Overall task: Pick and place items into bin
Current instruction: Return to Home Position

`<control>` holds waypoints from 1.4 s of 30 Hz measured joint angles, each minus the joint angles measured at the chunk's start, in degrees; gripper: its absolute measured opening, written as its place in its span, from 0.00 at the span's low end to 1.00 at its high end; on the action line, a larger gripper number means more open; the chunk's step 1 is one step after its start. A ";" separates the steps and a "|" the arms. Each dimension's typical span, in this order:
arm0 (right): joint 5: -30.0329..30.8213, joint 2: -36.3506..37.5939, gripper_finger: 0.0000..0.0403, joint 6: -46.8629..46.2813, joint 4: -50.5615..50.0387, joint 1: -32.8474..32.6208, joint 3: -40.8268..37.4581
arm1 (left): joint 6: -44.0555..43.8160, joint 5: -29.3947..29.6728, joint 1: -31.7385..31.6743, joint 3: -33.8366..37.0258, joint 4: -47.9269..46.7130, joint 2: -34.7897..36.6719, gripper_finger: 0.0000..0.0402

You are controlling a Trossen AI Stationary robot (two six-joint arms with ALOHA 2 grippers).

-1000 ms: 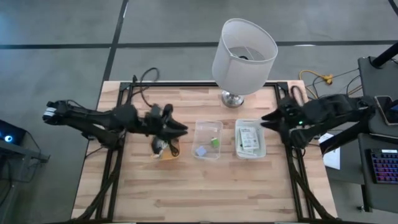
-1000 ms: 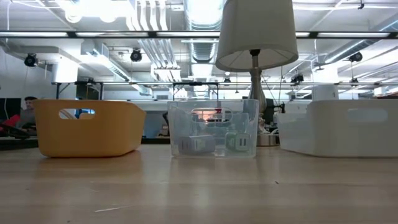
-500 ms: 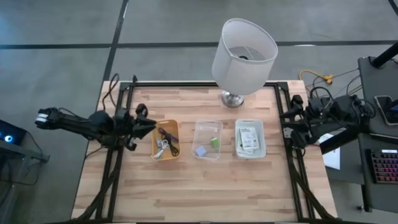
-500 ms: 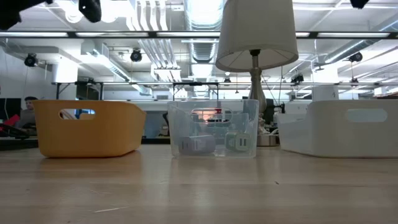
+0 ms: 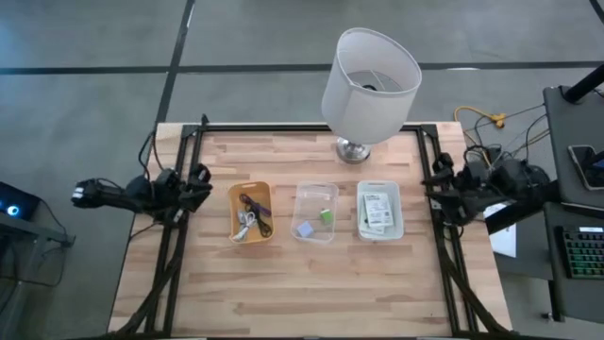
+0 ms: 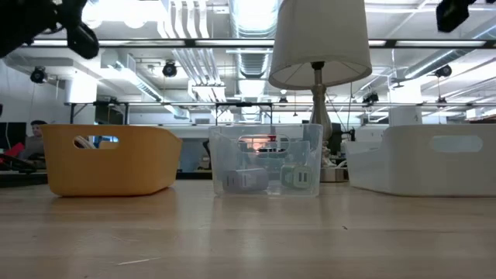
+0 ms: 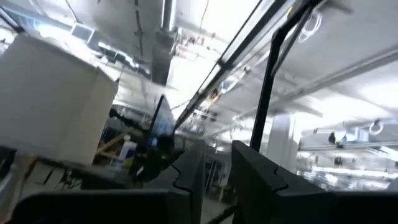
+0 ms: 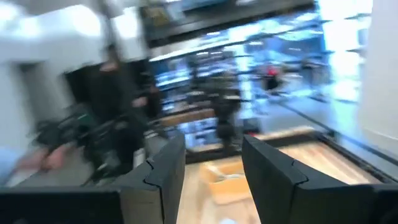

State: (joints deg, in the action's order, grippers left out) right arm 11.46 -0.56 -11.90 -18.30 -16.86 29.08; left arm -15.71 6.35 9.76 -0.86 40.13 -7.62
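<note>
Mid-frame, high view: black and purple cables (image 5: pixel 251 217) are shown in a yellow-orange bin (image 5: pixel 233 212), green and pale-blue blocks (image 5: pixel 326 216) in a clear bin (image 5: pixel 295 212), printed white cards (image 5: pixel 377 212) in a white bin (image 5: pixel 400 213).

One camera overhead, one low, one on each wrist.
Overhead looks straight down; the low one faces level across the tabletop (image 6: pixel 248 232), close to the clear bin (image 6: pixel 232 151), which both share.
</note>
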 joint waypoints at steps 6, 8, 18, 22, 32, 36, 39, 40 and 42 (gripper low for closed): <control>12.42 -0.41 0.36 -19.24 -9.24 0.04 -1.68 | -0.67 0.10 0.00 0.35 -12.89 6.10 0.16; 12.83 -0.23 0.36 -25.99 -11.96 0.04 -1.90 | -4.29 0.10 0.00 0.37 -11.63 5.18 0.16; 3.40 -0.68 0.36 -0.19 6.53 0.00 -4.83 | 4.13 -11.59 -0.23 0.42 -9.82 1.96 0.16; 4.59 -0.53 0.36 0.83 6.88 0.00 -5.80 | 4.71 -8.68 -1.44 0.45 -11.86 1.47 0.16; 6.48 0.52 0.36 -2.22 12.89 0.04 -16.57 | 4.11 -4.94 -3.91 0.50 -14.79 1.47 0.16; 8.65 0.51 0.36 -4.23 17.51 0.04 -21.45 | 4.12 -4.93 -3.91 0.53 -15.07 1.44 0.16; 8.23 0.57 0.36 -2.17 21.95 0.05 -23.45 | 4.14 -4.95 -3.91 0.53 -15.08 1.42 0.16; 8.25 0.57 0.36 -1.68 22.15 0.04 -23.70 | 4.14 -4.99 -3.91 0.53 -15.05 1.40 0.16; 8.91 0.57 0.36 -1.75 21.99 0.04 -24.52 | 4.12 -4.98 -3.91 0.53 -15.07 1.40 0.16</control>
State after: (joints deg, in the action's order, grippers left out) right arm 20.36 0.01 -13.65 3.68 -16.82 4.55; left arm -11.59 1.37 5.85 -0.34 25.06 -6.22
